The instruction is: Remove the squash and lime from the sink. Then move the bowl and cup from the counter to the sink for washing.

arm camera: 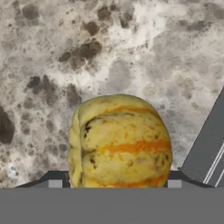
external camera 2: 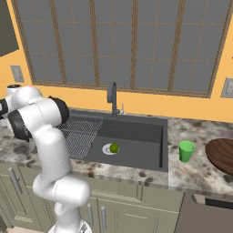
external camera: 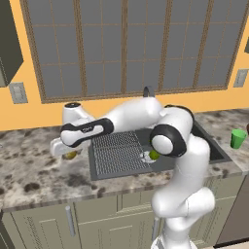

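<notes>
Because the gripper (external camera: 65, 150) reaches out over the counter (external camera: 34, 165) left of the sink (external camera 2: 136, 136), its jaws stand wide around the squash (arm camera: 119, 142), apparently gripping it, so the fruit can be set down outside the basin; the squash is a lumpy, ribbed yellow-orange ball with orange streaks, just above mottled, speckled stone; the lime (external camera 2: 114, 148), smooth and round, sits by the silver drain; the cup (external camera 2: 186, 150) and the bowl (external camera 2: 222, 154) wait on the right.
</notes>
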